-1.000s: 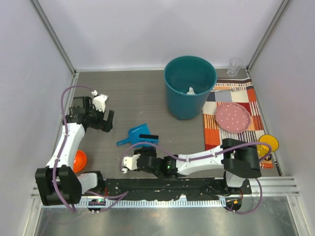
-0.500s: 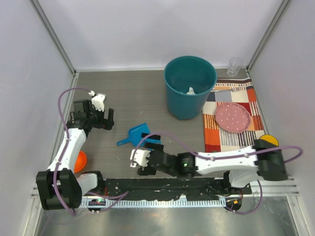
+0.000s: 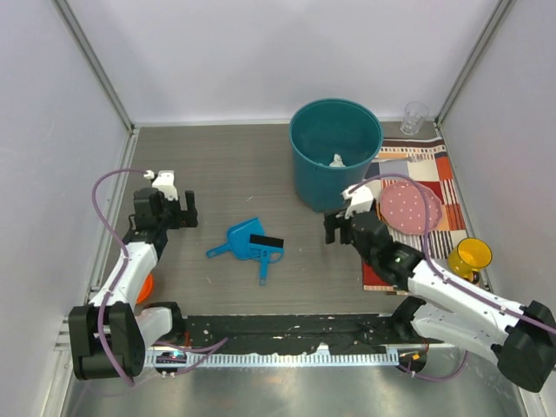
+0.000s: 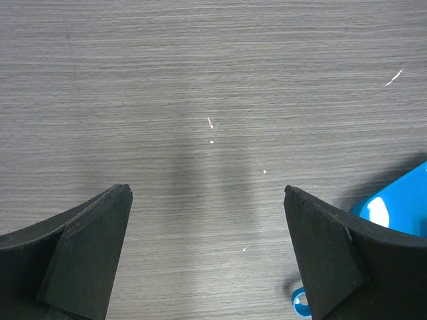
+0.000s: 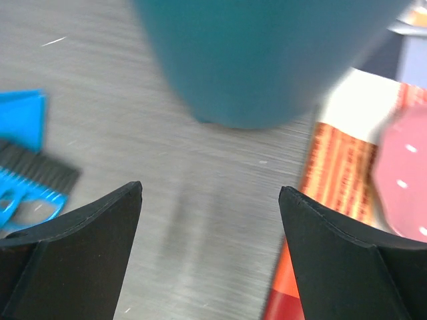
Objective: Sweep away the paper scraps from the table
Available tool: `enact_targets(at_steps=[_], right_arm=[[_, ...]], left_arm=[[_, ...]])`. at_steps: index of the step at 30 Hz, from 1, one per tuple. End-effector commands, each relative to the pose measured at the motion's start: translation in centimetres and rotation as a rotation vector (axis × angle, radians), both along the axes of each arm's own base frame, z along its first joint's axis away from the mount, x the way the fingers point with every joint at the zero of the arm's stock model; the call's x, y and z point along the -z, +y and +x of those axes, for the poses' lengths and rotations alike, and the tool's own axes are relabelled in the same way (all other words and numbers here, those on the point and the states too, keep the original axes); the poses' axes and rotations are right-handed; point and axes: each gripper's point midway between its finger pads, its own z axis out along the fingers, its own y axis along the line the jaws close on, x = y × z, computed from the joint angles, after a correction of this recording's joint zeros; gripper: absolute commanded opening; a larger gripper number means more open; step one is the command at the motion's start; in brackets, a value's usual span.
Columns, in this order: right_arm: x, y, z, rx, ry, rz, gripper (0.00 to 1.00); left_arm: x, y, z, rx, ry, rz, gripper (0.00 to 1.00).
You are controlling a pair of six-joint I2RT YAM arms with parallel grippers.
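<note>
One white paper scrap [image 3: 337, 161] lies inside the teal bin [image 3: 335, 152]; only tiny white flecks [image 4: 210, 123] show on the grey wood-grain table [image 3: 234, 165]. The blue dustpan [image 3: 239, 237] and its black-bristled brush [image 3: 264, 249] lie on the table between the arms. My left gripper [image 3: 184, 213] hangs open over bare table [image 4: 207, 190], with the dustpan's corner [image 4: 393, 207] at its right. Just below the bin's foot [image 5: 267, 60], my right gripper [image 3: 337, 231] is open over bare table [image 5: 210, 190] and holds nothing.
A striped placemat [image 3: 408, 187] with a pink plate [image 3: 410, 207] lies right of the bin. A yellow cup [image 3: 470, 256] stands at the mat's near corner, a clear glass [image 3: 414, 117] at the back. An orange object [image 3: 143, 287] sits beside the left arm.
My right arm swung from the front left, beside the brush handle, over to the foot of the bin, and its jaws opened wide. My left arm drew back slightly leftward.
</note>
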Motion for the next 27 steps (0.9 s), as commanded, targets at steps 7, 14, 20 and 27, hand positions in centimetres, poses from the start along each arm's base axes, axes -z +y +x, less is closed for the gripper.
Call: enact_targets(at_steps=[7, 14, 20, 27], right_arm=[[0.8, -12.3, 4.0, 0.559, -0.077, 0.124, 0.89], [1.6, -18.4, 3.1, 0.758, -0.159, 0.127, 0.89], [1.3, -20.0, 2.8, 0.798, -0.194, 0.148, 0.89], [1.9, -20.2, 3.1, 0.804, -0.169, 0.117, 0.89]], left_arm=[[-0.9, 0.6, 1.4, -0.029, -0.134, 0.01, 1.0], [-0.4, 1.5, 1.5, -0.072, -0.121, 0.04, 0.99], [-0.3, 1.9, 1.5, -0.088, -0.126, 0.051, 1.0], [-0.2, 1.7, 1.4, -0.081, -0.125, 0.049, 1.0]])
